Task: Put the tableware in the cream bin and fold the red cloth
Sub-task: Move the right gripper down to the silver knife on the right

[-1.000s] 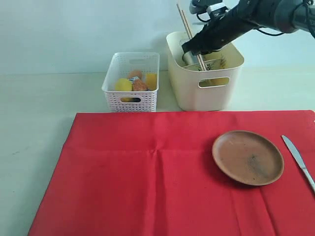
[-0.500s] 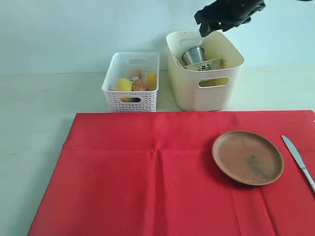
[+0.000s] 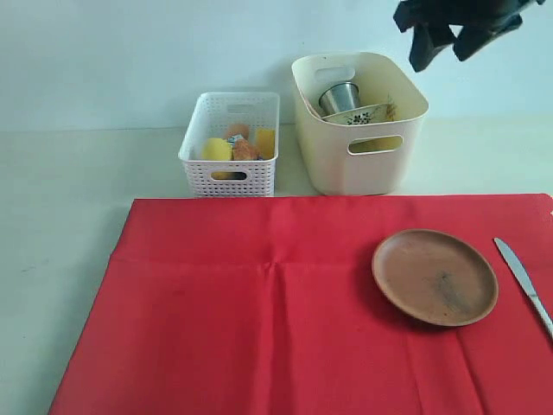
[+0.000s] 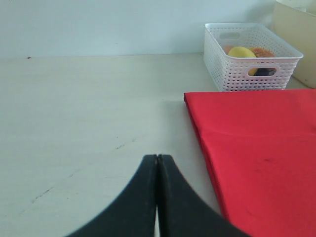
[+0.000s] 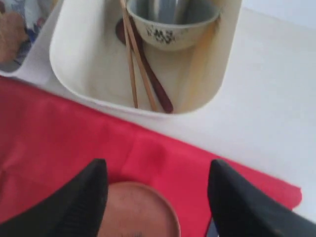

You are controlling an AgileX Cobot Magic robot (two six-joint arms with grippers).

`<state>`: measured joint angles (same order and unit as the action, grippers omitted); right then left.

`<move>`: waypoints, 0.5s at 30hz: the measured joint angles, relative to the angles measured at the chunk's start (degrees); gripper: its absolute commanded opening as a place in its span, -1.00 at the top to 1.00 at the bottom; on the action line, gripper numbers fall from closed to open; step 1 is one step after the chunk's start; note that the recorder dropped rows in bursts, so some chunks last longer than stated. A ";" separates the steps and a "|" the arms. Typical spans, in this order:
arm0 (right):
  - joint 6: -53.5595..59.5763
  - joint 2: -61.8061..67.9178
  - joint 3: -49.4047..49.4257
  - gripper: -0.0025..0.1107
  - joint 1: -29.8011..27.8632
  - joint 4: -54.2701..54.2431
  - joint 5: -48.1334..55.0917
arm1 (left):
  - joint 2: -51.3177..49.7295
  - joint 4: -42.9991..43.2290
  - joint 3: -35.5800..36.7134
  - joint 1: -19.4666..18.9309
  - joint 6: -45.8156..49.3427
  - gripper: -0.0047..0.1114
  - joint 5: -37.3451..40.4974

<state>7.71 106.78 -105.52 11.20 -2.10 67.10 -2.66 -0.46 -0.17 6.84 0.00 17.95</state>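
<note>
The right tool (image 3: 445, 52) hung high to the right of the one tall cream plastic bin (image 3: 380, 164), its two black fingers spread wide and empty. Inside the bin lay one pale green patterned bowl (image 5: 170, 29), one steel cup (image 3: 339, 95), two wooden chopsticks (image 5: 136, 64) and one dark spoon (image 5: 155, 84). One round brown plate (image 3: 435, 277) and one silver knife (image 3: 523, 281) lay on the single bright red cloth (image 3: 259, 328), spread flat on the desk (image 4: 74, 123). The left tool (image 4: 157, 197) was shut tight on nothing, beside the cloth's edge. One white perforated basket (image 3: 229, 173) stood just beside the bin.
</note>
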 measured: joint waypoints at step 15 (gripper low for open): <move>-3.69 -15.69 30.09 -0.05 0.00 6.85 -5.99 | 0.00 0.00 0.00 0.00 0.00 0.92 0.00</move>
<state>4.02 91.09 -75.44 11.20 4.75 61.11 -2.66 -0.46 -0.17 6.84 0.00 17.95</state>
